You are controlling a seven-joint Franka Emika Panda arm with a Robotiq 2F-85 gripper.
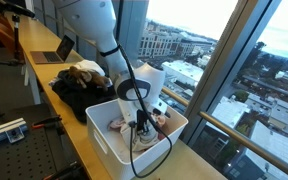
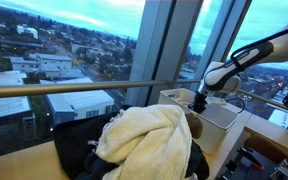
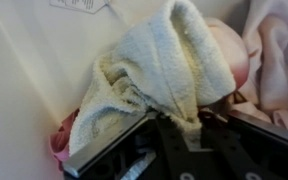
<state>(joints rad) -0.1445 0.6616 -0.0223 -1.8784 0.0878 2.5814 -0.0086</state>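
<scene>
**A:** What did the gripper (image 3: 189,128) have hold of?

**B:** A cream towel (image 3: 159,70). In the wrist view the dark, hard-edged fingers were pressed together on a narrow fold of it. The rest bulged beyond them in a soft, rounded lump.

**A:** What sort of cloth was it?

**B:** Thick looped terry, nubbly on the surface, rumpled into fat folds with one frayed-looking edge.

**A:** And where did it sit?

**B:** Down inside a white bin (image 1: 106,140), a rectangular tub with smooth, plain walls that looked like plastic. The towel lay close against one pale wall. A pink cloth (image 3: 274,55) touched it on the other side, smoother and finer, lying in gentle creases. A scrap of brighter pink peeked out beneath the towel's lower edge.

**A:** What was around the bin?

**B:** It stood on a long wooden counter (image 1: 39,75) running beside tall window glass. Just beside it a dark garment (image 2: 74,150) was bunched in a bulky heap. A heaped towel (image 2: 144,135) of pale yellowish terry was piled on top in a loose mound. Well apart, further along the counter, a laptop (image 1: 52,52) stood open.
</scene>
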